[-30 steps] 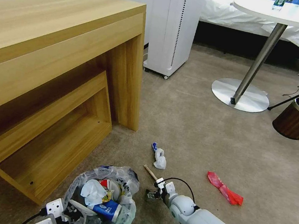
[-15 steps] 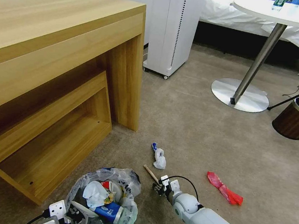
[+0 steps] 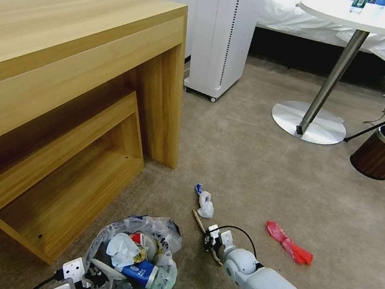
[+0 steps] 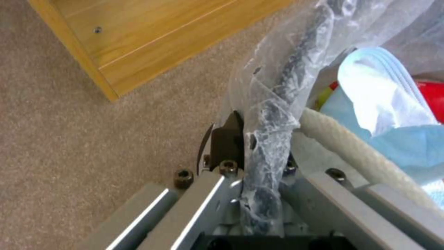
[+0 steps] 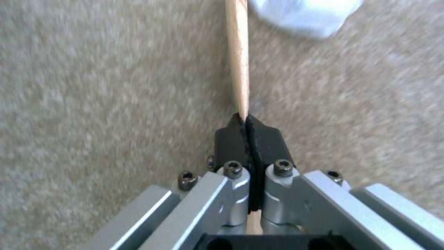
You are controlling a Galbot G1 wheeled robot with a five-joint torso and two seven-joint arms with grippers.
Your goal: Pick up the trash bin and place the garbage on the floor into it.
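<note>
Right fingers [image 5: 236, 139] pinch wooden stick [image 5: 237, 62] between them.

We can make out no readable text. The bag liner [image 3: 163, 234] of the trash bin [image 3: 132, 263] bears dark lettering, but it is too crumpled for us to read. The blue-white carton [image 3: 141, 271] inside carries small white print that we cannot decipher either.
</note>
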